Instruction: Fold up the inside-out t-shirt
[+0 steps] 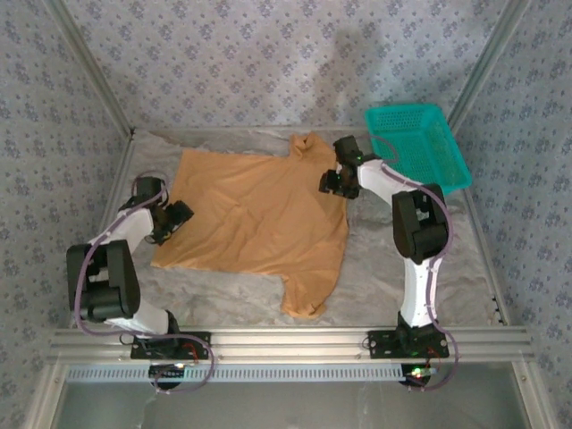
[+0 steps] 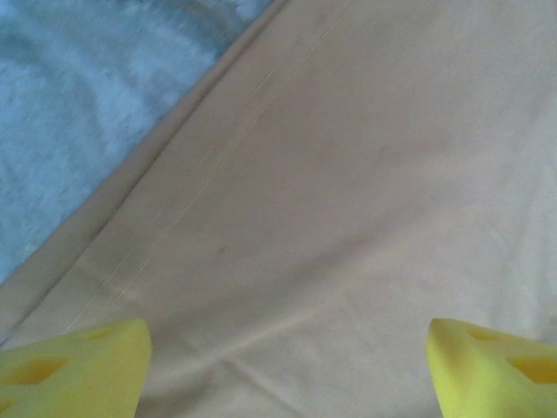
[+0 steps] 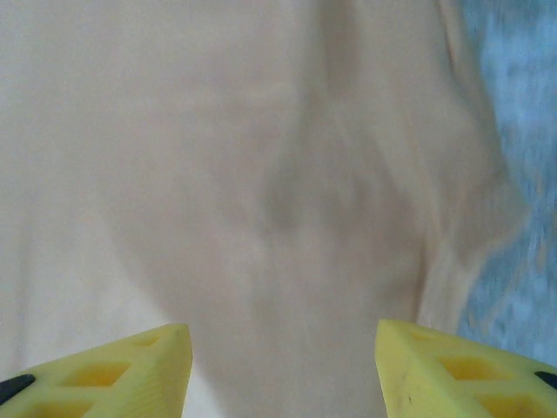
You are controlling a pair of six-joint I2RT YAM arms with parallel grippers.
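The table (image 1: 384, 268) wears a rumpled, fuzzy grey-white cover. One t-shirt (image 1: 250, 214) lies spread across its middle: soft caramel cloth, mostly flat, with two short sleeves, the far one bunched. In my left wrist view a stitched hem seam runs slantwise along its edge. One teal plastic basket (image 1: 407, 111), rectangular and meshed, sits at the far right corner, its bare perforated floor showing. My left claw (image 2: 287, 348) hangs spread wide over the shirt's left edge. My right claw (image 3: 283, 348) is also spread, over creased cloth at the right edge. All four fingers (image 2: 78, 366) are yellow wedges with cut-out holes.
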